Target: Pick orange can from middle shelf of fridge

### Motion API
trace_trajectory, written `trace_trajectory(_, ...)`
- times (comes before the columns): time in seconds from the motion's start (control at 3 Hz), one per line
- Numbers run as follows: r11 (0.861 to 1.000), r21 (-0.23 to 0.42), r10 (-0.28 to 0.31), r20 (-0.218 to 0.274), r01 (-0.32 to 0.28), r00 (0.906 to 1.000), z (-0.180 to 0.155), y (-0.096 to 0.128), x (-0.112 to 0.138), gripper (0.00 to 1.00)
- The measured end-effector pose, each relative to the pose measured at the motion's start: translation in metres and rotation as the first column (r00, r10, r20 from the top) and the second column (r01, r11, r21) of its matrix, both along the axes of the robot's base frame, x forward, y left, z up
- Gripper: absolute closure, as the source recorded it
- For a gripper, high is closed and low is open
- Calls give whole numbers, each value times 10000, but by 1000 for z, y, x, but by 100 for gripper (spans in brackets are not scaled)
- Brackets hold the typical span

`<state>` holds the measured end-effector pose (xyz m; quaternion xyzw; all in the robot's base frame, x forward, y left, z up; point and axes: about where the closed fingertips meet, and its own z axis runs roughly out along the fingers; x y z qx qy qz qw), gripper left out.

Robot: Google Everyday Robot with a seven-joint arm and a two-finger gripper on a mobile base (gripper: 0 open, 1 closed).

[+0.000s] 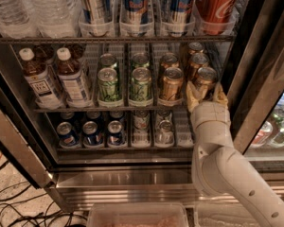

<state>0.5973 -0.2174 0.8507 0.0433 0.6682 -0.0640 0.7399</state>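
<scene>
The fridge (255,79) stands open in the camera view. Its middle shelf (109,109) holds brown tea bottles (40,79) on the left, green cans (109,85) in the middle and orange cans in two lanes on the right. My gripper (206,96) is at the shelf's right end, open. One yellow finger (193,97) is to the left and one to the right of the lower part of the front right orange can (205,79). A second front orange can (172,84) stands just left of it. The gripper hides the front right can's base.
A red Coca-Cola can (217,4) and tall blue-silver cans (135,4) stand on the rack above. Blue Pepsi cans (90,132) sit on the rack below. The dark door frame (236,46) is close to the gripper's right. Cables (19,207) lie on the floor at left.
</scene>
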Motion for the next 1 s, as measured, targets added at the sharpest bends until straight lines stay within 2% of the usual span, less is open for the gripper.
trace_trajectory(0.67, 9998, 57, 188, -142, -187, 9997, 0, -5, 25, 32)
trace_trajectory(1.0, 9997, 17, 260, -200, -260, 9995, -3, -3, 31, 51)
